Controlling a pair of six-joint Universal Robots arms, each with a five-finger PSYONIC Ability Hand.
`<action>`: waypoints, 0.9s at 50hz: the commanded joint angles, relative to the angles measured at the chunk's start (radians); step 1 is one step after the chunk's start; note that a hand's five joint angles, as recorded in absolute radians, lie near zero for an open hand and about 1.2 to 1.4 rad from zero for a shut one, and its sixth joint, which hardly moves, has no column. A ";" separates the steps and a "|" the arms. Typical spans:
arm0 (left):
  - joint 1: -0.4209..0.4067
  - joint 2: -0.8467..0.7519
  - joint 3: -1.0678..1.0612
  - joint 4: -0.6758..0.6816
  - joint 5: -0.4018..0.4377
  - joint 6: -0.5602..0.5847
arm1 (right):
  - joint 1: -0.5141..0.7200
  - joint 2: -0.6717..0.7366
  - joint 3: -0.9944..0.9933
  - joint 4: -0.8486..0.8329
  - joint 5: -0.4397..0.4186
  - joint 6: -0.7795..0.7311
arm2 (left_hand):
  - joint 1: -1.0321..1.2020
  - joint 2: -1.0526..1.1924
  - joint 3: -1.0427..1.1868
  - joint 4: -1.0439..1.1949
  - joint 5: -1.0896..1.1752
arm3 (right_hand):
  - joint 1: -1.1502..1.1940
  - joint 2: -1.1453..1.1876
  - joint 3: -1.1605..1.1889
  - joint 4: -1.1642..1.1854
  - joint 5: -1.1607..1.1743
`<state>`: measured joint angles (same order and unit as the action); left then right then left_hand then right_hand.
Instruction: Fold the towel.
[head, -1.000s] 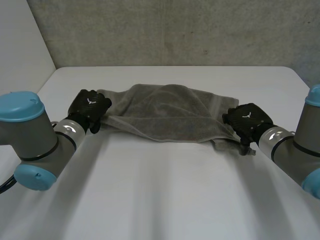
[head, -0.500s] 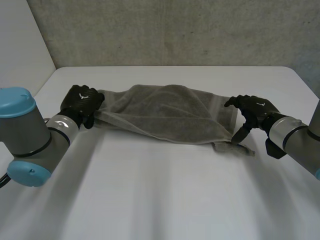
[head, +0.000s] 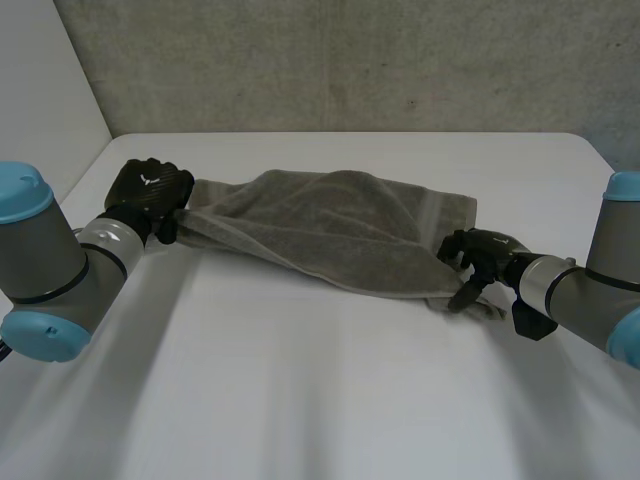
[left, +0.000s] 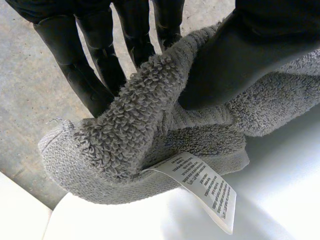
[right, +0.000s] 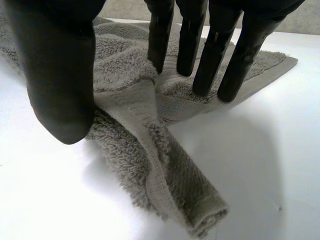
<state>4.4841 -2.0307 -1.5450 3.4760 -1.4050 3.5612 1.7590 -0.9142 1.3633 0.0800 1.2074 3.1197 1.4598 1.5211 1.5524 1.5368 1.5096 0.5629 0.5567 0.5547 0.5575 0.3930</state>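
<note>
A grey towel (head: 330, 225) lies crumpled and stretched across the middle of the white table (head: 320, 390). My left hand (head: 148, 192) is at the towel's near left corner and is shut on it. In the left wrist view the thumb (left: 260, 45) presses the bunched towel (left: 150, 115) against the fingers (left: 95, 75), and a white label (left: 205, 187) hangs below. My right hand (head: 480, 255) hovers over the near right corner. There its straight fingers (right: 220, 55) touch the towel (right: 165, 165). The thumb (right: 60, 75) stands beside a rolled edge, and the hand is open.
A grey concrete wall (head: 350, 60) runs along the far side of the table, and a white wall (head: 40, 90) stands at the left. Bare table lies in front of the towel, between my two arms.
My left hand has drawn its corner further left. My right hand let go of the right edge, spread its fingers, then came down over the near right corner.
</note>
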 joint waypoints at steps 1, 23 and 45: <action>0.001 0.000 0.003 0.000 0.000 0.002 | -0.003 -0.002 0.000 -0.008 0.000 -0.003 | -0.064 -0.125 -0.156 -0.141 -0.288 | 0.233 0.239 0.241 0.238 0.228; 0.063 0.083 -0.006 -0.037 0.003 -0.010 | 0.048 0.001 0.013 -0.005 0.004 0.007 | -0.064 -0.125 -0.156 -0.141 -0.288 | -0.093 -0.087 -0.085 -0.088 -0.098; 0.086 0.093 0.005 -0.040 0.003 -0.010 | 0.083 0.001 0.014 -0.019 0.017 0.016 | -0.064 -0.125 -0.156 -0.141 -0.288 | 0.588 0.594 0.596 0.593 0.583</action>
<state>4.5672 -1.9381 -1.5446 3.4359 -1.4005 3.5511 1.8491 -0.9121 1.3794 0.0677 1.2140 3.1447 1.4598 1.5211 1.5524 1.5368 1.5096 0.9939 0.9902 0.9901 0.9908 0.8155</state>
